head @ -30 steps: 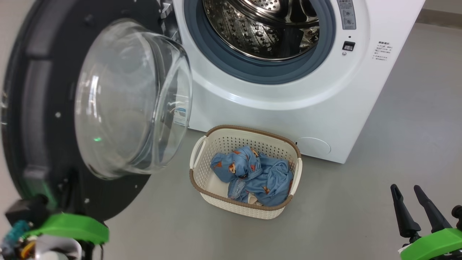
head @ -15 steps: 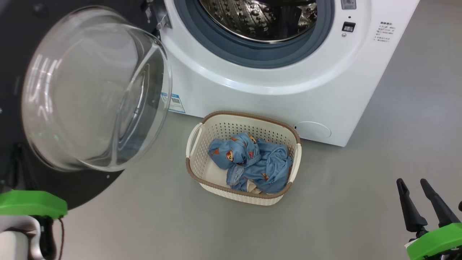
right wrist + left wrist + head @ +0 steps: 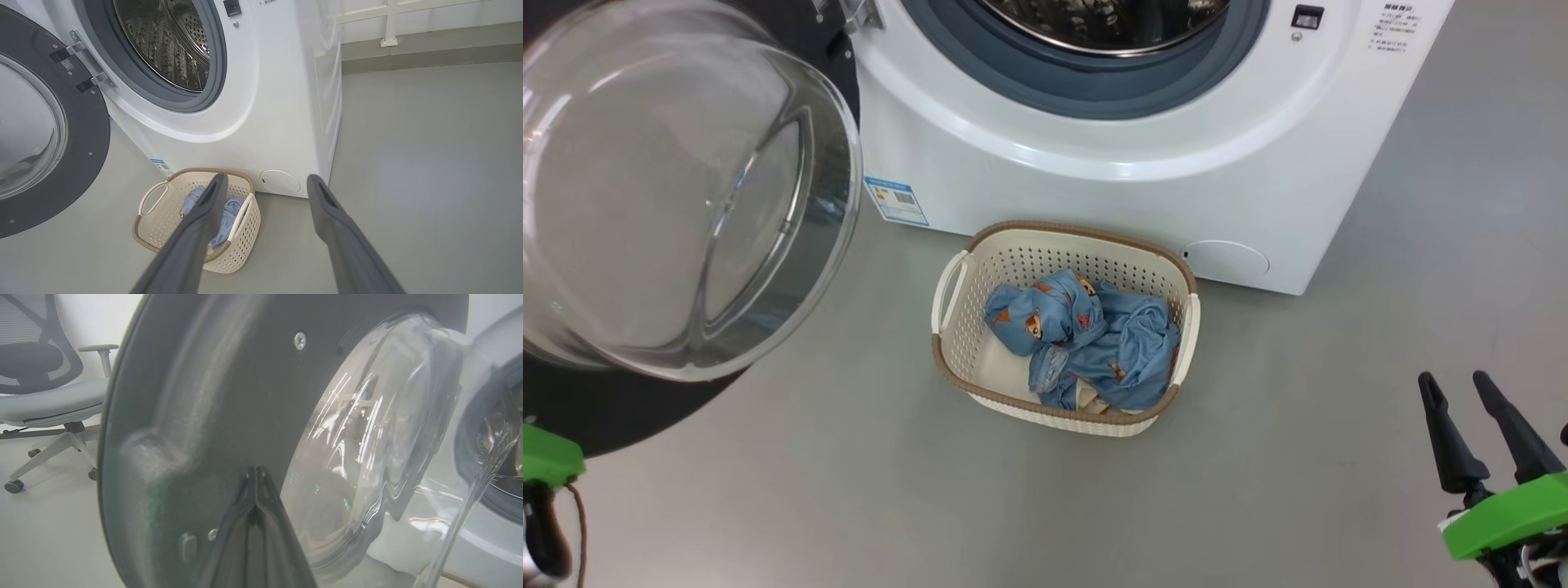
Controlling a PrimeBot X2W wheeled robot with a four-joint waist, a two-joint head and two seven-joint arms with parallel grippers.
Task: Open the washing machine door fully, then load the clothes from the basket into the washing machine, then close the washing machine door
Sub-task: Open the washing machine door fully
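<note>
Since a second ago the large round glossy black washing machine door (image 3: 613,412) has swung wider to the robot's left, uncovering the small blue label sticker (image 3: 896,201); the head camera has dipped as well. The left gripper (image 3: 256,471) is clenched on nothing. Its two dark fingers (image 3: 233,539) are pressed together, tips at the door's dark inner face just beside the bulging clear glass bowl (image 3: 367,437); whether they touch it I cannot tell. The right gripper (image 3: 1454,382) hangs released, fingers spread, grasping nothing. From it, the small rectangular cream plastic basket (image 3: 1045,411) lies ahead and to the left on the grey floor (image 3: 1298,490), just before the white boxy washing machine (image 3: 1094,188), with its long axis along the machine's front. Light blue bear-printed clothes (image 3: 1103,343) are heaped in its middle and right part, with a scrap of cream cloth beneath; the left of its bottom is bare. The steel perforated drum (image 3: 171,45) holds no garment that I can see. The right arm looks nearer and free, so the pick likely falls to it.
</note>
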